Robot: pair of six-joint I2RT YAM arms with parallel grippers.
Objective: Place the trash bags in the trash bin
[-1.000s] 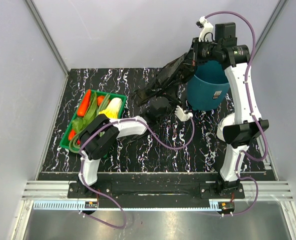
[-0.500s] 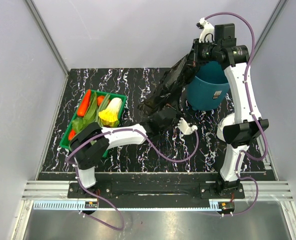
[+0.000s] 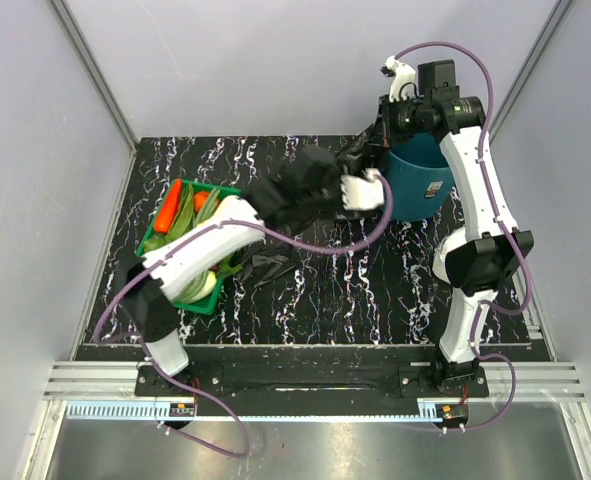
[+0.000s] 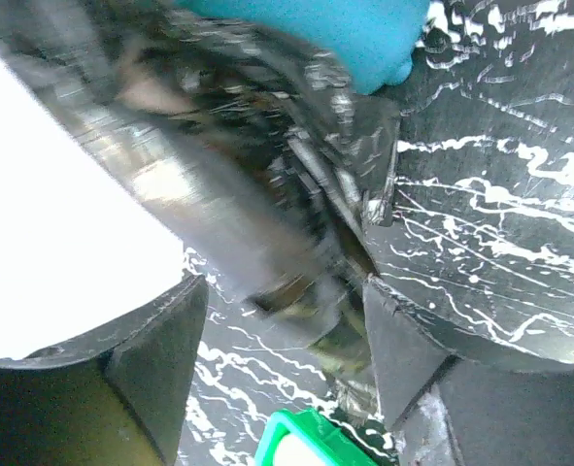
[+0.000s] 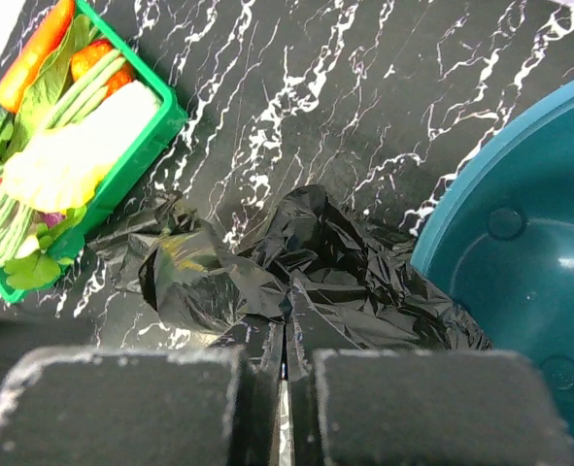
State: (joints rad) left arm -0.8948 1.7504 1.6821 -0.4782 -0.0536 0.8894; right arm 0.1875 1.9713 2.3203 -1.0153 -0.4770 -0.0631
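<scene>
At the far left the vegetable tray (image 5: 175, 109) sat where it had been, untouched. The left arm was what had changed. A second earlier it lay low over the middle of the table (image 3: 375, 290), closing on the bag. It had since lifted and swung across to the right, until its wrist hung just beside the left wall of the bin (image 3: 415, 180).

The left gripper (image 4: 282, 286) had its fingers spread again. Blurred black film showed beyond the gap, and whether any was still caught there could not be told.

The bag (image 5: 316, 262) still lay outside the bin. It draped from the rim side down onto the table, with a loose fold trailing back toward the tray. The small folded bundle could not be picked out separately.

Inside, the bin's floor showed bare teal.

Above the rim, the right gripper (image 5: 287, 351) stayed clenched on a pinch of the film and had shifted slightly down.

The lift had probably gathered the film toward the bin, but nothing had gone in yet.
</scene>
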